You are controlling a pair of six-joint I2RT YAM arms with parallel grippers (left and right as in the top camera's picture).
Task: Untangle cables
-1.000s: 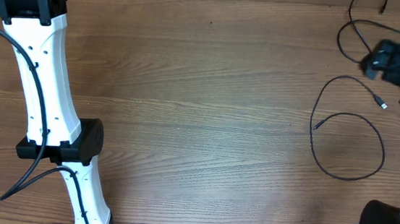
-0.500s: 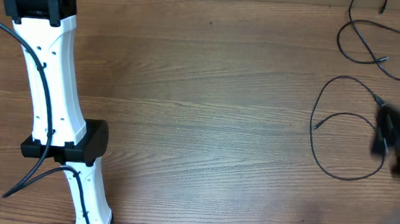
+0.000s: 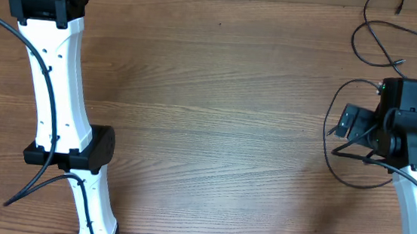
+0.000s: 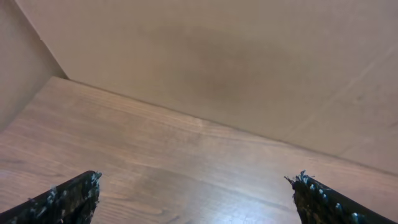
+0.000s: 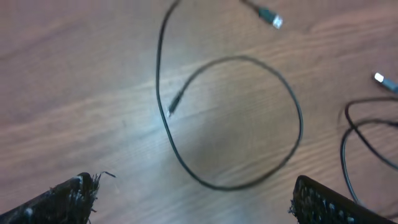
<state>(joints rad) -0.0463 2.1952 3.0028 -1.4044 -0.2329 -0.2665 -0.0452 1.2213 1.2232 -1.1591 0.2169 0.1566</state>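
Observation:
Two thin black cables lie at the table's right side. One cable [image 3: 353, 43] loops at the far right corner. The other cable [image 3: 339, 176] forms a round loop below it, and in the right wrist view this loop [image 5: 166, 127] lies flat with a small plug [image 5: 268, 15] at its far end. My right gripper [image 3: 344, 125] hovers over this loop, and its fingers [image 5: 194, 190] are wide apart and empty. Part of the second cable [image 5: 354, 140] shows at the right edge. My left gripper [image 4: 196, 182] is open and empty over bare wood at the far left corner.
The left arm [image 3: 52, 88] stretches along the table's left side. The right arm [image 3: 413, 195] comes up from the front right. A beige wall [image 4: 205, 56] rises just behind the table's far edge.
The right arm has swung from the far right corner down and back, and now sits over the round cable loop. The left arm has drifted slightly right.

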